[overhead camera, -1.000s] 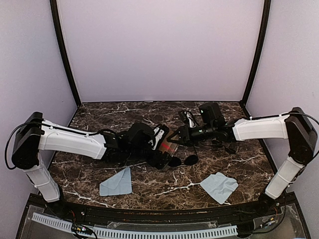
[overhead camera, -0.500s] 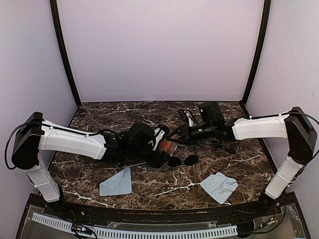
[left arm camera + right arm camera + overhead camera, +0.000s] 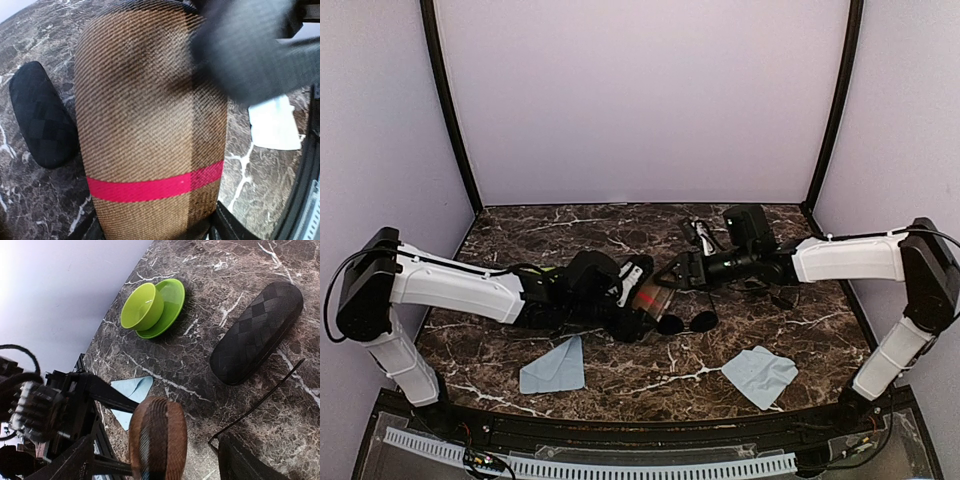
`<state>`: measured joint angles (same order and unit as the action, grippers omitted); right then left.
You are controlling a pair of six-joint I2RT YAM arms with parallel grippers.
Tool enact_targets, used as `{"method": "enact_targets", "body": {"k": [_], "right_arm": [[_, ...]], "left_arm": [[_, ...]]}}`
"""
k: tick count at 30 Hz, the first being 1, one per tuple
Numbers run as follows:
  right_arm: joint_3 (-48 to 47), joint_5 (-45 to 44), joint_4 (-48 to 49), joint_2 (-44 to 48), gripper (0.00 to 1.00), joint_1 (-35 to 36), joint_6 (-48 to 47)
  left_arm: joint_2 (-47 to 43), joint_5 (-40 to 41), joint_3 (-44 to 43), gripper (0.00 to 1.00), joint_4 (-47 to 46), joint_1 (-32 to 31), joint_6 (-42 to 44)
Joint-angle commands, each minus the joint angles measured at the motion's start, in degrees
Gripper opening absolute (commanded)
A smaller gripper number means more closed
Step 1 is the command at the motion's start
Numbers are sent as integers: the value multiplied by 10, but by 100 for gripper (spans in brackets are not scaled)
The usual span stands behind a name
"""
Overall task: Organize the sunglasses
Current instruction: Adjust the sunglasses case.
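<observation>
Brown case pinched in my left pincer, presented for loading; right pincer spread; sunglasses at five o'clock.

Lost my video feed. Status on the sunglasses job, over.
Left end effector clamped on brown case. Right end effector open. Sunglasses on table beside case. No obstruction seen.

I have two matching arms. My left arm and my right arm each wear a long, smooth white shell on the forearm and a shorter white shell on the upper link, joined by blocky matt black joints. A thin black cable loops out beside my left shoulder block. My right pincer is black, with dark, flat, angular fingers.
</observation>
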<state>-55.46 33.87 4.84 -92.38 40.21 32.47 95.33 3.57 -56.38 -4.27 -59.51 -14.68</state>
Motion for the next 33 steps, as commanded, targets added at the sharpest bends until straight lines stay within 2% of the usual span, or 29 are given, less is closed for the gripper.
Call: {"method": "enact_targets", "body": {"k": [1,5,8,14,23,33], "right_arm": [[27,50,54,45,87,-7,-61],[60,108,113,61,88,-7,-79],[78,134,153,68,91,-5,-84],[73,157,162,64,100,5,-110],[85,199,199,72,98,12,-122],[95,213,234,82,93,14,-104]], "left_arm": [[-64,-112,55,0,-90,37,-43],[-95,-226,112,0,-189,80,-104],[-107,-267,121,0,-210,87,-108],[-105,-345,128,0,-265,88,-130],[-86,-421,144,0,-376,88,-190],[-71,-443,144,0,-410,88,-215]]}}
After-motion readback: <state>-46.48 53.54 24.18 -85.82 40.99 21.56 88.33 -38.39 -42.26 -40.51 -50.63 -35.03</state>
